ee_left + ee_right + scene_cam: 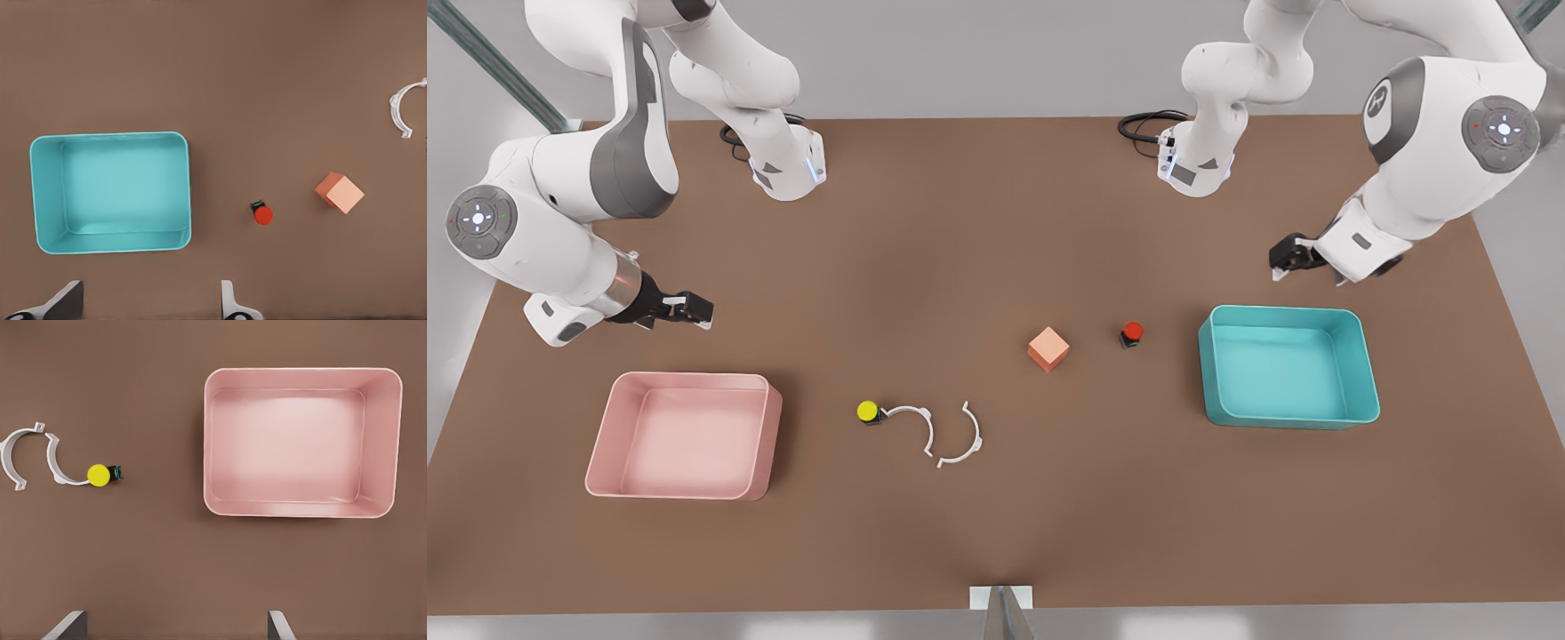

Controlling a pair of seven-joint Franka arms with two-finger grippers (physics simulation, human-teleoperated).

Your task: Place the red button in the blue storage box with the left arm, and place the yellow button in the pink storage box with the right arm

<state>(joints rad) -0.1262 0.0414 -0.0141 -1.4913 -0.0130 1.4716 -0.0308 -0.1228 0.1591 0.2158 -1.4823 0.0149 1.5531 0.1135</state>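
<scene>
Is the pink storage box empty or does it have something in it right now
Empty. The pink storage box shows only its bare floor in the right wrist and front views; the yellow button sits outside it on the table.

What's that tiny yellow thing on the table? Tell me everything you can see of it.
It is the yellow button: a round, glossy yellow cap on a small dark base that peeks out on one side. It rests on the brown table, between the pink storage box and two thin white curved pieces. The nearer piece's end meets its base. No gripper touches it.
</scene>
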